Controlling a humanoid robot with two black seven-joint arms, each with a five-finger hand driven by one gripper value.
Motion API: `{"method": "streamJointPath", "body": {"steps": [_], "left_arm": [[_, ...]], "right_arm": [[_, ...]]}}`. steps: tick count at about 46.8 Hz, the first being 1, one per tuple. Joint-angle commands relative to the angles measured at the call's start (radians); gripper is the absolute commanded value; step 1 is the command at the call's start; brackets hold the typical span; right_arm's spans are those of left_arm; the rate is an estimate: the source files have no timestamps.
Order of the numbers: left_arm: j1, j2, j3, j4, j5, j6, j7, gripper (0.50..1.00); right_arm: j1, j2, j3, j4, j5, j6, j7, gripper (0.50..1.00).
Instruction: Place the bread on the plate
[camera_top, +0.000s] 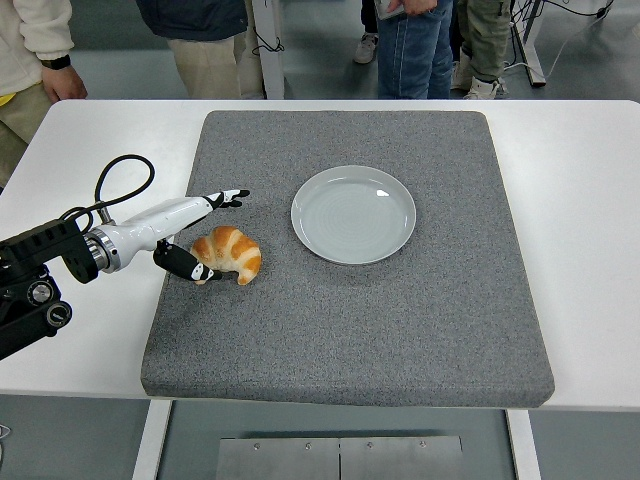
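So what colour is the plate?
The plate is pale grey-white and plain, with a glossy shine. It shows best in the head view, the only one.
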Motion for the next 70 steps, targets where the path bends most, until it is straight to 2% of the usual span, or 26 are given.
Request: {"method": "streamJointPath", "body": {"steps": [1,20,32,36,39,43,49,70], "left_arm": [[0.006,-0.013,0.0,0.006,0.005,0.005,0.0,0.924],[0.014,-0.036,0.0,0.027,0.019,0.032,-0.003,0.913],[0.022,-0.036,0.0,0.029,0.022,0.037,-0.008,0.863],[0.022,-0.037,0.0,0.029,0.023,0.037,-0.008,0.83],[0.022,-0.036,0.0,0.027,0.023,0.037,-0.011,0.775],[0.022,-0.036,0.0,0.027,0.022,0.037,-0.017,0.638],[0.023,-0.036,0.0,0.029,0.022,0.035,-0.055,0.5],[0.005,0.003,-0.005,0.027,0.002,-0.014,-0.149,0.5]], "right_arm": [[0.0,0.0,0.0,0.0,0.0,0.0,0.0,1.0],[0.0,0.0,0.0,0.0,0.0,0.0,0.0,1.0],[0.0,0.0,0.0,0.0,0.0,0.0,0.0,1.0],[0.0,0.0,0.0,0.0,0.0,0.0,0.0,1.0],[0.0,0.0,0.0,0.0,0.0,0.0,0.0,1.0],[0.0,0.0,0.0,0.0,0.0,0.0,0.0,1.0],[0.0,0.0,0.0,0.0,0.0,0.0,0.0,1.0],[0.0,0.0,0.0,0.0,0.0,0.0,0.0,1.0]]}}
